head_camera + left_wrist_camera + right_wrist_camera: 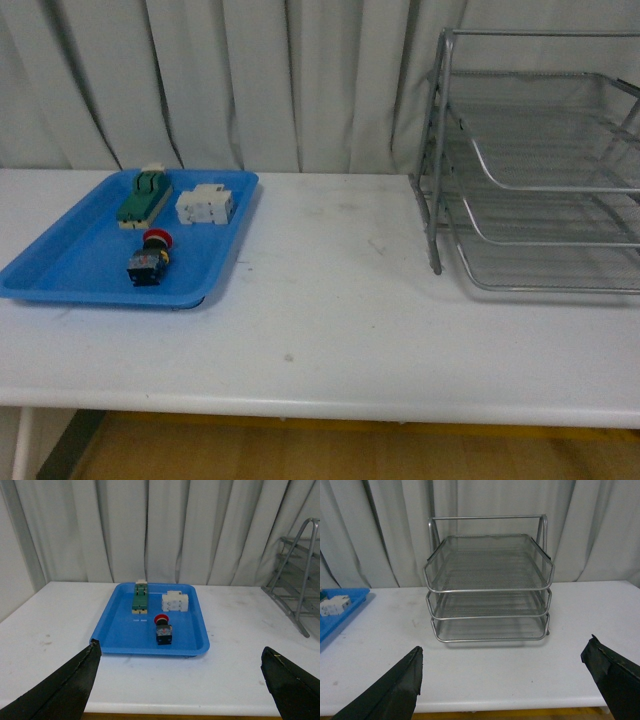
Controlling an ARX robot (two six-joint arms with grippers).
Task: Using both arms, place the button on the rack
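Note:
The button (pixel 150 258), with a red cap and a black-and-blue body, lies in the blue tray (pixel 60 262) on the left of the white table; it also shows in the left wrist view (pixel 163 629). The silver three-tier wire rack (pixel 540 170) stands at the right; it fills the middle of the right wrist view (pixel 489 590), and its edge shows in the left wrist view (pixel 297 587). My left gripper (pixel 182 680) is open and empty, back from the tray near the table's front edge. My right gripper (pixel 502 680) is open and empty, facing the rack. Neither arm shows in the front view.
In the blue tray (pixel 115 635) lie a green-and-beige flat switch (pixel 143 197) and a white blocky part (pixel 205 205), both behind the button. The tray's corner shows in the right wrist view (pixel 350 611). A grey curtain hangs behind the table.

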